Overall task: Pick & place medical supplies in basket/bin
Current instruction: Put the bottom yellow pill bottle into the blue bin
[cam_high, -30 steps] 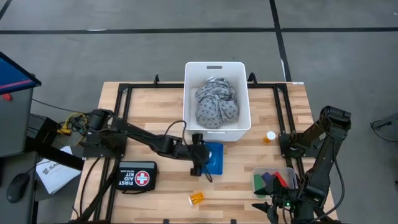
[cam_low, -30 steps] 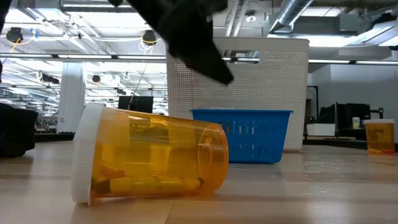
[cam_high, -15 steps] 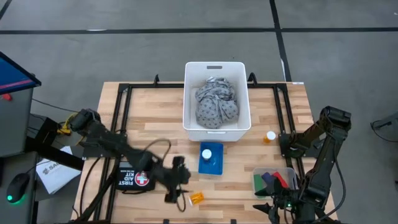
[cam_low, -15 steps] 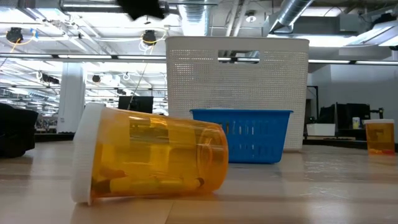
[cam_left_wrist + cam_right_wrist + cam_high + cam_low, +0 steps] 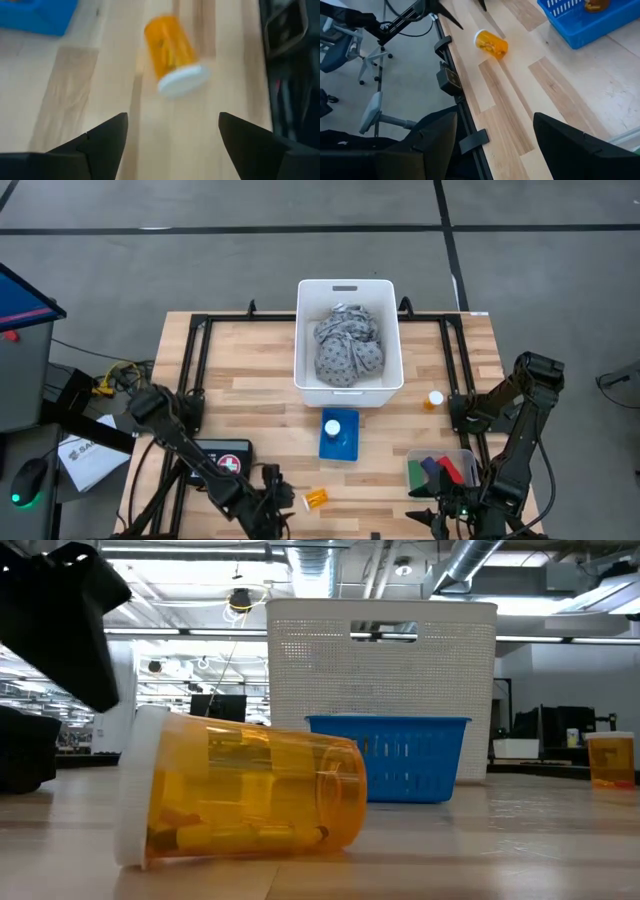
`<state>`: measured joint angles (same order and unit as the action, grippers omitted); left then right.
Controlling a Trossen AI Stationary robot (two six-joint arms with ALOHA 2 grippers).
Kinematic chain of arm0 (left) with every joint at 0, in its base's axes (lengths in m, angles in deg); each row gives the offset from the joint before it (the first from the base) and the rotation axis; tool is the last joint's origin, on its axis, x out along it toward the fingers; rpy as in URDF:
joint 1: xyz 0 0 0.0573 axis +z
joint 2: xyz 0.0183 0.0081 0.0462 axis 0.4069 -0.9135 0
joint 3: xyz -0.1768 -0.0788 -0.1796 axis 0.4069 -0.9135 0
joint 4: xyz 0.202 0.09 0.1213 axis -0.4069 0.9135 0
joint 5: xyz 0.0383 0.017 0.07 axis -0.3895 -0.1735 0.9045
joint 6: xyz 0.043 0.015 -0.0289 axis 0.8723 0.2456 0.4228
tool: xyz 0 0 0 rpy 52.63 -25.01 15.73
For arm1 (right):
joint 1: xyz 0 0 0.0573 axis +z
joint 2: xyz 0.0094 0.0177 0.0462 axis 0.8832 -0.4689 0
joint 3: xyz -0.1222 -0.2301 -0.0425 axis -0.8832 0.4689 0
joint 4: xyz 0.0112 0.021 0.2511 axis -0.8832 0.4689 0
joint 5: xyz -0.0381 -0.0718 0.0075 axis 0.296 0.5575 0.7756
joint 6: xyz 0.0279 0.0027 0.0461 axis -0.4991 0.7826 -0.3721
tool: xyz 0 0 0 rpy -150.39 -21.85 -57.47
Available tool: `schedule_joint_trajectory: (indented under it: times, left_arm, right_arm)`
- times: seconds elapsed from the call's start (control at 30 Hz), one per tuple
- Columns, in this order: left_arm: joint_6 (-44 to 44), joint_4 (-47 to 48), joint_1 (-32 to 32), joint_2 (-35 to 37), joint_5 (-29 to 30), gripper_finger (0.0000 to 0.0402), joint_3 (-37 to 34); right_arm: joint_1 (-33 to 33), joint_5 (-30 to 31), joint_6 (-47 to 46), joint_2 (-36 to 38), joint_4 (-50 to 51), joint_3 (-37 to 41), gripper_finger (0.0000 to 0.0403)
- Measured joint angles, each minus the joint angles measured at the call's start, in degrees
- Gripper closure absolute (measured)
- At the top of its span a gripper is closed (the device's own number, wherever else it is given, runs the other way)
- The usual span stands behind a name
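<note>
An orange pill bottle (image 5: 315, 499) with a white cap lies on its side near the table's front edge, also visible in the low view (image 5: 240, 790) and the left wrist view (image 5: 172, 52). My left gripper (image 5: 280, 505) (image 5: 172, 120) is open just left of it, apart from its cap. A second bottle (image 5: 340, 426) stands in the small blue basket (image 5: 340, 448). A third bottle (image 5: 433, 398) stands at the right. The grey patterned cloth (image 5: 347, 350) lies in the white bin (image 5: 300, 370). My right gripper (image 5: 437, 518) (image 5: 495, 117) waits open at the front right.
A clear tray (image 5: 440, 470) holding green, blue and red sticks sits at the front right. A black first aid kit (image 5: 225, 458) lies at the front left under my left arm. Bare wood lies between the blue basket and the lying bottle.
My left gripper has swung from above the blue basket toward the table's near edge and left, sinking and rolling, and now sits beside the lying bottle. A white-capped bottle shows in the basket where the gripper stood.
</note>
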<state>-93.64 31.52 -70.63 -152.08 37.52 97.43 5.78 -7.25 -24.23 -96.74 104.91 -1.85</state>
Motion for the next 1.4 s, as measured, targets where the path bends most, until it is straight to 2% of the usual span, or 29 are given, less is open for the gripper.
schedule_joint_trajectory:
  times: [0.13, 0.5, 0.7, 0.87, 1.1, 1.17, 1.4]
  left_arm:
    - [-1.0, -4.9, -1.2, -2.2, 4.9, 0.0077, 0.0]
    - [-7.0, -9.8, -2.9, -7.6, 8.3, 0.0035, 0.1]
    - [-9.9, -11.0, -4.9, -9.8, 18.9, 0.0030, -0.7]
    - [-13.2, -22.6, -7.6, -10.1, 25.8, 0.0029, -7.3]
    - [-3.5, -53.2, -10.2, -11.5, 30.6, 0.0029, -17.8]
    - [-1.3, -56.3, -10.1, -12.7, 30.6, 0.0029, -18.2]
    - [5.4, -56.7, -8.1, -15.8, 29.7, 0.0031, -15.1]
  right_arm:
    - [0.1, 0.0, 0.2, 0.0, 0.0, 0.0, 0.0143]
    - [0.6, 1.3, 0.7, 0.0, -0.9, 0.0, 0.0143]
    - [0.8, 1.5, 0.8, 0.0, -1.0, 0.0, 0.0143]
    - [0.9, 1.5, 0.8, 0.0, -1.1, 0.0, 0.0143]
    - [0.9, 2.4, 0.8, 0.0, -0.8, 0.0, 0.0143]
    - [0.9, 2.8, 0.8, 0.0, -0.8, 0.0, 0.0143]
    - [0.9, 2.8, 0.7, 0.0, -0.9, 0.0, 0.0143]
